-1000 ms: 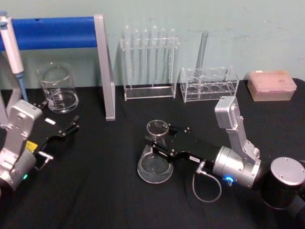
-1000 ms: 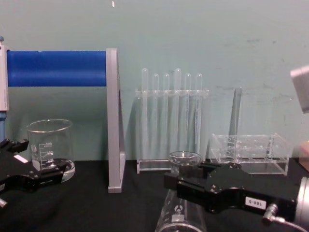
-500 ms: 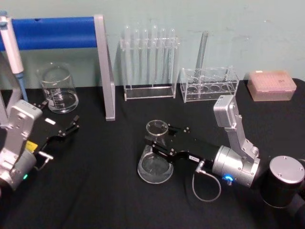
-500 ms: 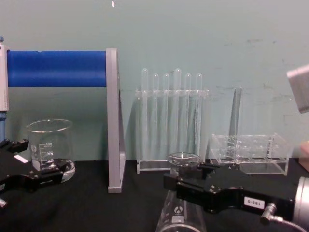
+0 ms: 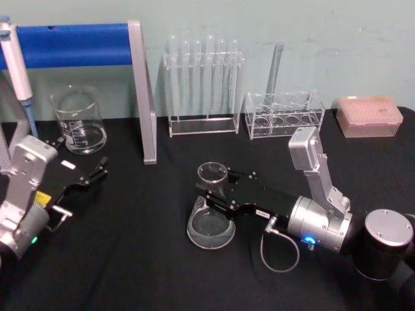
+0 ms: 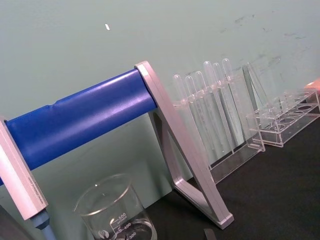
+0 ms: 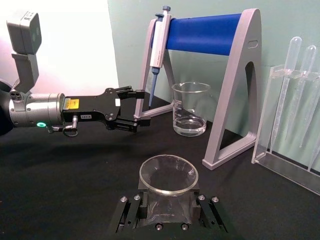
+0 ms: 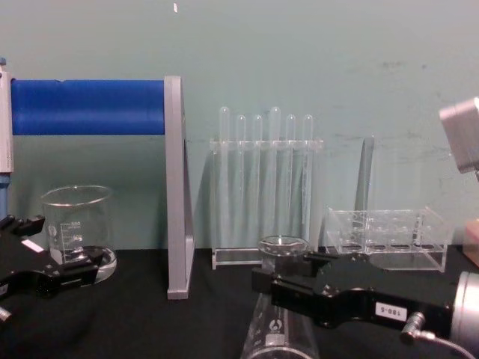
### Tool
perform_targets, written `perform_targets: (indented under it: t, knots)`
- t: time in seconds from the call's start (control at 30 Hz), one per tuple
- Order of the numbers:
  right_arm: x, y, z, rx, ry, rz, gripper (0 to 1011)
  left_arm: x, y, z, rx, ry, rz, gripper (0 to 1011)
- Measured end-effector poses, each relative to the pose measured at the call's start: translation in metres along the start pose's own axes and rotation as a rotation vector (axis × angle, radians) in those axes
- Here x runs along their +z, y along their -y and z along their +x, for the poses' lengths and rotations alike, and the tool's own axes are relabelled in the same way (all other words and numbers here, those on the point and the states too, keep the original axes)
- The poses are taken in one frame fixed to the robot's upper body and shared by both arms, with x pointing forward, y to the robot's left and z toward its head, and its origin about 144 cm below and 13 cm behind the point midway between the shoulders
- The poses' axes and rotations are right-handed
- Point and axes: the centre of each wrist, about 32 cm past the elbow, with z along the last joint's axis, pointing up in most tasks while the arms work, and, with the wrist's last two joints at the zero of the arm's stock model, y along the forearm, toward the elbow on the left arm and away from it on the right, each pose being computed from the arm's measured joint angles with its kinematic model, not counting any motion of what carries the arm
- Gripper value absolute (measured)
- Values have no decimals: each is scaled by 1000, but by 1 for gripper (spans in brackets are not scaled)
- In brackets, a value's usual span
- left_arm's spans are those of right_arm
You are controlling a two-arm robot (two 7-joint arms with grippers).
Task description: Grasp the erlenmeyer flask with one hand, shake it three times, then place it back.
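Note:
The erlenmeyer flask (image 5: pixel 209 228) stands upright at mid table, a clear glass cone with a round rim; its foot looks to be at the black cloth. My right gripper (image 5: pixel 213 193), the hand with the small white numbered label, reaches in from the right and is shut on the flask's neck. In the right wrist view the flask (image 7: pixel 168 176) sits between the two black fingers (image 7: pixel 131 212), rim up. The chest view shows the flask (image 8: pixel 278 333) low in the middle, with the right gripper (image 8: pixel 284 275) clamped just under its rim. My left gripper (image 5: pixel 83 159) is parked open at the left by the beaker.
A glass beaker (image 5: pixel 79 120) stands back left under a blue pipette stand (image 5: pixel 71 42) with a grey leg (image 5: pixel 146 97). A test tube rack (image 5: pixel 202 84), a low clear rack (image 5: pixel 285 115) and a pink tip box (image 5: pixel 369 115) line the back wall.
My right gripper and the flask in it have drifted a little to the left. The left arm has stayed where it was.

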Motion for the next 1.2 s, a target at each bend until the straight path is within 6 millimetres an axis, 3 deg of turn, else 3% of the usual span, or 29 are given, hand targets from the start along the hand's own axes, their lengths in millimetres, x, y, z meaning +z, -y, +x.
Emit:
perform_targets:
  t: [0.83, 1.2]
  knots:
    - [-1, 1, -1, -2, 0, -9, 473, 0, 0, 0, 0, 0, 0, 1001]
    - [-1, 1, -1, -2, 1, -9, 807, 0, 0, 0, 0, 0, 0, 1001]
